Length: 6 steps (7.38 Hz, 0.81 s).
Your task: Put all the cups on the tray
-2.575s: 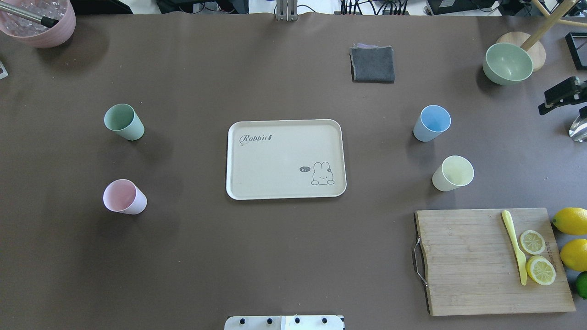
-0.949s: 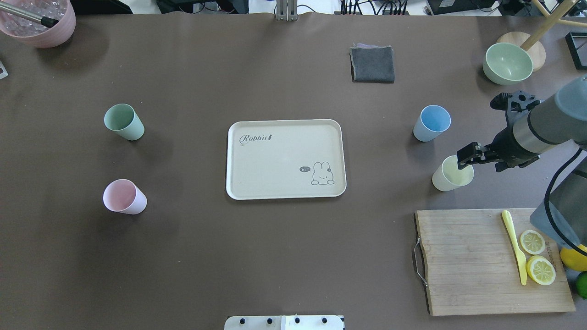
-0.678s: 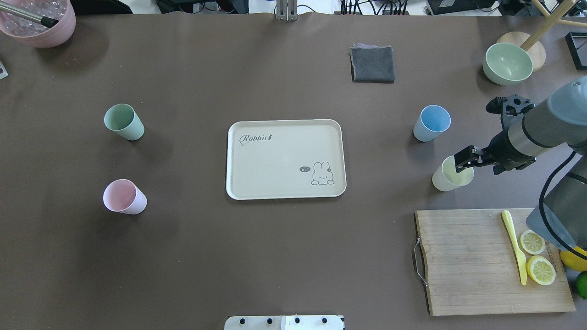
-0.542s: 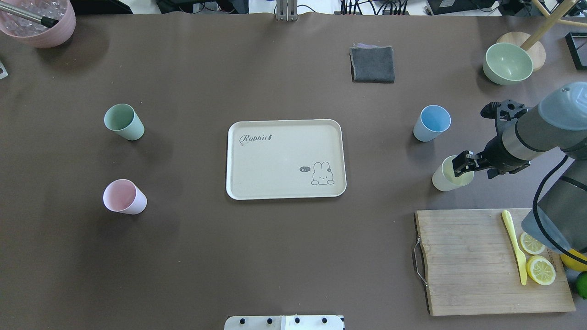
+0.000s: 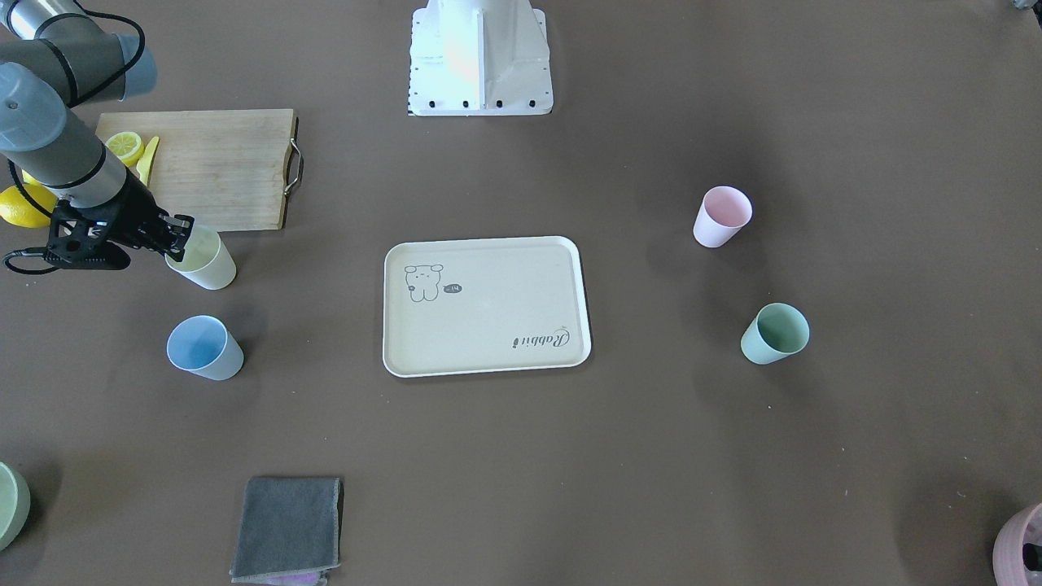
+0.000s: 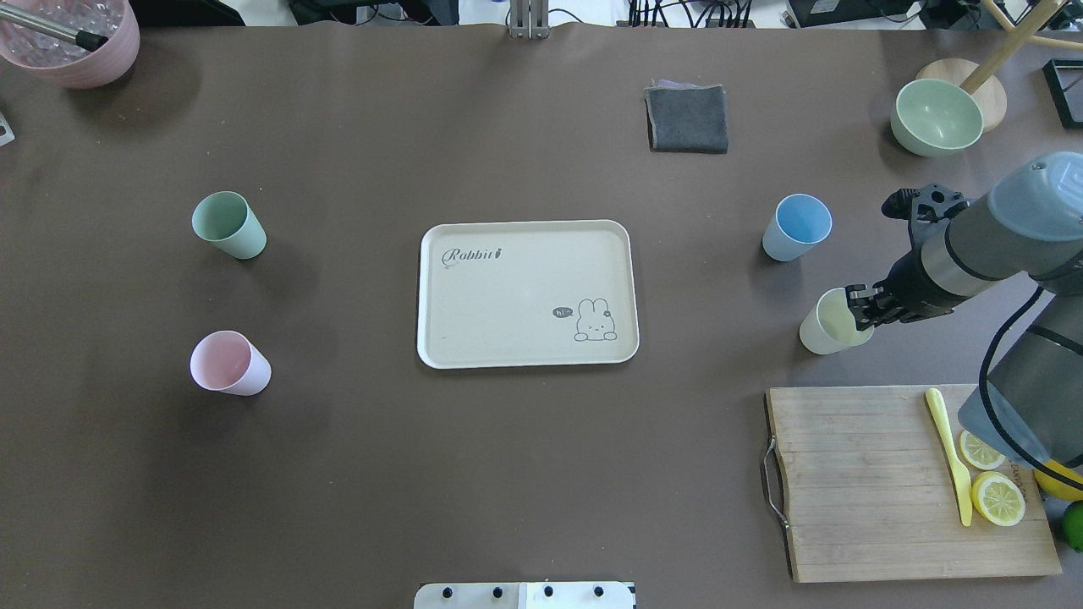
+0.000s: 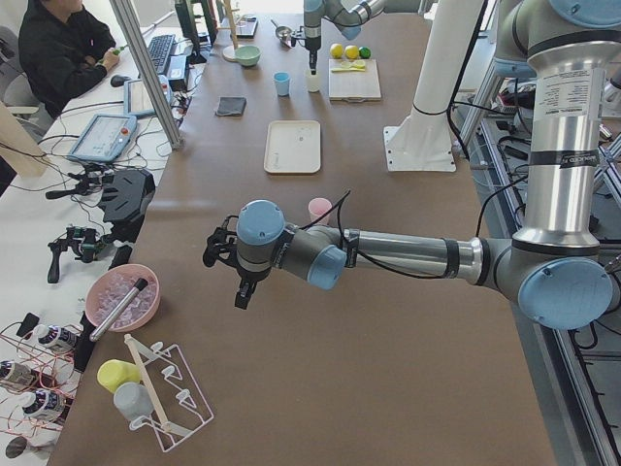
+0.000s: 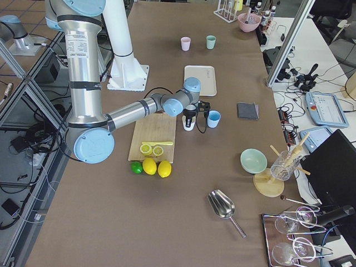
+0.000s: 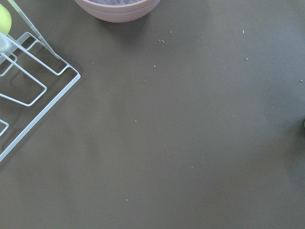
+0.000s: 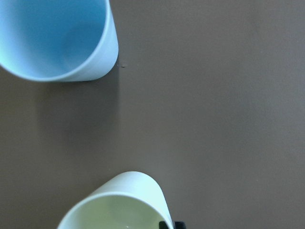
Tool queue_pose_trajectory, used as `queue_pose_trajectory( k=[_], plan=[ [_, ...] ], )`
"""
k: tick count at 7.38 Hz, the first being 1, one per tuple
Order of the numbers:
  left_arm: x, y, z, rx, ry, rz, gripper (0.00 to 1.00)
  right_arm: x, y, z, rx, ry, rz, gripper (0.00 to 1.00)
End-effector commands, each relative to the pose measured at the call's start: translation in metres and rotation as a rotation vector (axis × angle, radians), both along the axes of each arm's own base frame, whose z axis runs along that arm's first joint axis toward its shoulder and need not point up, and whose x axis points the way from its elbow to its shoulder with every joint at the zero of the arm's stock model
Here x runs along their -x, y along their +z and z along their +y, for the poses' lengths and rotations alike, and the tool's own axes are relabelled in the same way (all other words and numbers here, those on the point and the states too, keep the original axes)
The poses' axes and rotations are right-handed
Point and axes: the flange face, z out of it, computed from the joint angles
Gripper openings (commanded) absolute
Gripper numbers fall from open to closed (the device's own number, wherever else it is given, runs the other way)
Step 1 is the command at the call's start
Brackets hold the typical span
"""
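The cream rabbit tray (image 6: 508, 288) lies at the table's middle, with nothing on it. The mint green cup (image 6: 228, 224) and the pink cup (image 6: 228, 364) stand to its left. The light blue cup (image 6: 795, 227) and the pale yellow cup (image 6: 825, 326) stand to its right. My right gripper (image 6: 859, 306) is at the yellow cup's right rim (image 5: 207, 264), and is closing on the rim. Two fingertips show at the rim in the right wrist view. My left gripper (image 7: 243, 294) hangs over the table's far left end. I cannot tell whether it is open or shut.
A wooden cutting board (image 6: 863, 482) with lemon slices and a yellow knife lies just in front of the yellow cup. A grey cloth (image 6: 687, 118), a pale-green bowl (image 6: 937, 117) and a ribbed pink pot (image 6: 72, 51) sit along the far edge. A white wire rack (image 9: 28, 90) lies under the left wrist.
My right arm has come in from the right edge, reached the yellow cup and lowered its fingers to the rim. The cups and the tray have stayed in place.
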Motion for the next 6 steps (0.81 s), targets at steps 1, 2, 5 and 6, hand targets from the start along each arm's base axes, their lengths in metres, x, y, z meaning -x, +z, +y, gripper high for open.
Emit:
queue_pose_trajectory(
  k=[1, 2, 5, 6],
  plan=[
    [-0.001, -0.013, -0.004, -0.012, -0.005, 0.010, 0.98, -0.005, -0.034, 0.004, -0.017, -0.003, -0.063, 0.00],
    [-0.010, -0.040, -0.017, 0.025, -0.054, 0.061, 0.98, -0.027, -0.054, -0.004, 0.001, 0.007, -0.123, 0.00],
    [-0.127, -0.134, -0.002, 0.065, -0.066, 0.088, 0.98, -0.041, -0.103, -0.012, 0.028, 0.071, -0.192, 0.00],
    [-0.167, -0.151, 0.012, 0.092, -0.074, 0.085, 0.98, -0.032, -0.128, -0.020, 0.048, 0.082, -0.189, 0.00]
  ],
)
